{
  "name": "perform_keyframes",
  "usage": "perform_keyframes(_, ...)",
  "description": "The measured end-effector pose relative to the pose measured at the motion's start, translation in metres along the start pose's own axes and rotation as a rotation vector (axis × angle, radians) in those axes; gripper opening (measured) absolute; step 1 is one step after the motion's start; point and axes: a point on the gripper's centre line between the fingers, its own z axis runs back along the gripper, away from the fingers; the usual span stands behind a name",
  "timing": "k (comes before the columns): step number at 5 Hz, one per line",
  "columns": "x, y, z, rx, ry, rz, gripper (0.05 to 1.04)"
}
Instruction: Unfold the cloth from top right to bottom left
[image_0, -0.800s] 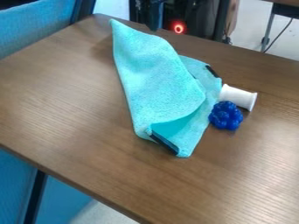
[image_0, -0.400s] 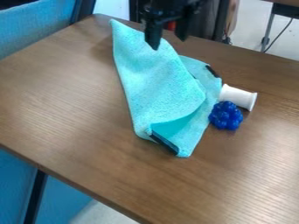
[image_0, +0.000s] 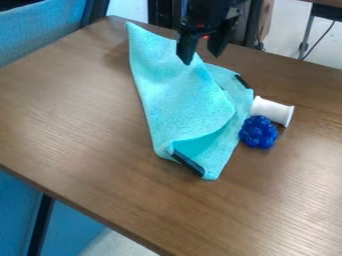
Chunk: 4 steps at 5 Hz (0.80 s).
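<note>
Cloth progress: cloth (image_0: 177, 95) still needs unfolding; top layer lies across the lower one, lower layer peeking out below the tool and to its right. No part looks opened toward bottom left. I'd call it the start.
Cloth left to do: all of it, by my read: grip the fold's top-right edge, draw it down-left, lay it flat.
Tool pose: tool (image_0: 200, 58) hangs fingers-down at the cloth's upper right edge, one fingertip in front of the fabric. Can't tell if it touches.
Tool state: fingers spread, nothing between them.
Cloth place: on the desk (image_0: 87, 130), below the tool, one corner reaching up-left of it.
Spool and blue clump: white spool (image_0: 272, 111) and blue clump (image_0: 258, 132) down-right of the tool, beside the cloth's right edge.
</note>
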Motion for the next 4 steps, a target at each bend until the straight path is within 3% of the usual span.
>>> perform_keyframes(3, -0.005, -0.012, -0.02, 0.054, 0.013, -0.002, 0.999)
perform_keyframes(4, -0.004, -0.012, -0.018, 0.049, 0.008, 0.01, 0.999)
